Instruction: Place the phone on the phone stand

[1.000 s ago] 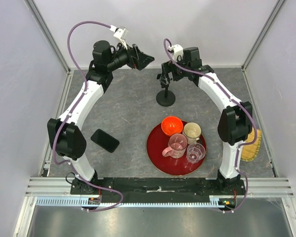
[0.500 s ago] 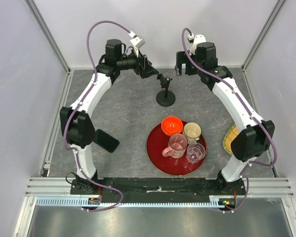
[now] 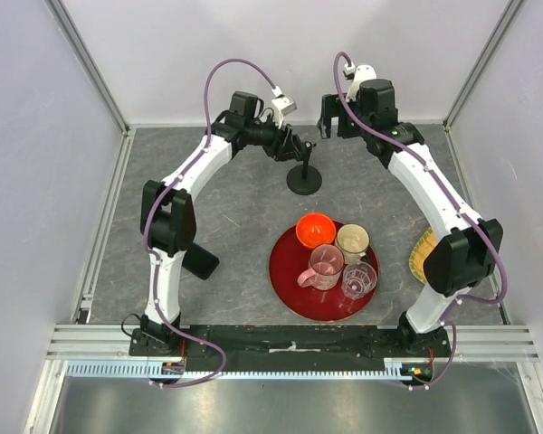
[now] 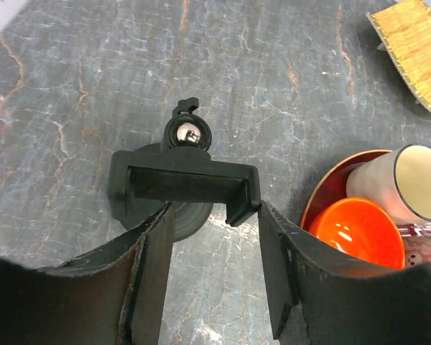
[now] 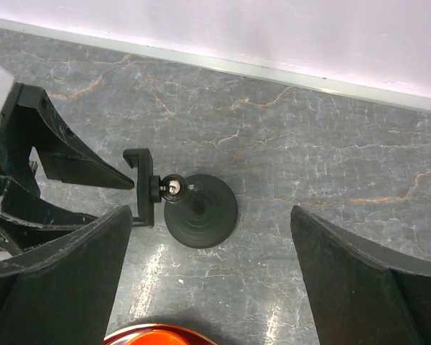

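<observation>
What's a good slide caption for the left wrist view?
Open left gripper poised at the empty cradle of the phone stand; orange bowl and cream cup on a red tray at right.

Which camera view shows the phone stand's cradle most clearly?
Left wrist: the phone stand is close and centred, its cradle broadside. Right wrist shows the stand from above, cradle edge-on. Top external shows the stand small.

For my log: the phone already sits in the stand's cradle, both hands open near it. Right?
No. The top view shows the phone lying on the table beside the left arm; the phone stand is empty. The left hand and right hand are open near it.
</observation>
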Robot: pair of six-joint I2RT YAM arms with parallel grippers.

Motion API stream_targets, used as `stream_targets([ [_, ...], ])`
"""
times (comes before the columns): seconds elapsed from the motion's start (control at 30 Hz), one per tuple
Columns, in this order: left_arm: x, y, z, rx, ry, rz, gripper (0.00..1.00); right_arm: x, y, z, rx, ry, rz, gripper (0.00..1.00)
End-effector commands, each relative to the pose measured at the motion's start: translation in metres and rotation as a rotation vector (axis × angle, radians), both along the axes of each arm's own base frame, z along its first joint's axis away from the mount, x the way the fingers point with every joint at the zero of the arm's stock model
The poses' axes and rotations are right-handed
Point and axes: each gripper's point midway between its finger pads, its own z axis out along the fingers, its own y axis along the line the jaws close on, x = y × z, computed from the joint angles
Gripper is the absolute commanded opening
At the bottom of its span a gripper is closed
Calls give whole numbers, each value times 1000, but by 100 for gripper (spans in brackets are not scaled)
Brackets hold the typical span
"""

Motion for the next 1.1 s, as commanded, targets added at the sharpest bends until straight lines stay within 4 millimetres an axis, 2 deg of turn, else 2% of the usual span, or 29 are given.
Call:
stream_targets([
  [0.0,27,5,36,-4,-170,58,53,7,9,0,29,-11,20,98],
  [0.03,31,8,36,9,-172,89,53,8,9,-3,25,-7,19,98],
  [0.13,30,11,54,-3,-216,109,51,9,8,-7,18,0,12,98],
  [0.17,26,15,63,-11,-236,122,53,10,8,-9,17,4,14,98],
  [0.23,30,19,82,-56,-290,167,58,9,8,-12,13,18,14,98],
  [0.27,25,21,75,-65,-272,167,63,9,8,-12,14,18,13,98],
  [0.3,22,27,90,-93,-289,174,66,9,8,-11,14,18,12,98],
  [0.4,18,34,103,-162,-291,178,75,9,8,-12,18,21,15,98],
  [0.47,24,41,100,-175,-270,203,79,10,10,-14,23,26,20,98],
  [0.6,43,43,87,-179,-222,259,81,9,19,-15,39,34,45,98],
  [0.63,51,40,80,-185,-195,271,81,9,21,-16,41,37,50,98],
  [0.73,58,30,66,-203,-143,245,81,7,28,-13,48,35,69,98],
  [0.8,57,22,65,-230,-146,190,84,6,34,-14,47,34,83,98],
  [0.83,59,20,57,-232,-138,174,87,6,35,-15,46,37,85,98],
  [0.9,55,13,53,-252,-158,117,87,5,39,-13,46,33,95,98],
  [0.97,56,11,42,-247,-144,91,78,6,40,-15,45,36,96,98],
  [1.03,54,11,36,-240,-146,77,63,6,40,-16,42,36,95,98],
  [1.07,53,11,36,-239,-148,71,61,6,40,-16,42,36,94,98],
])
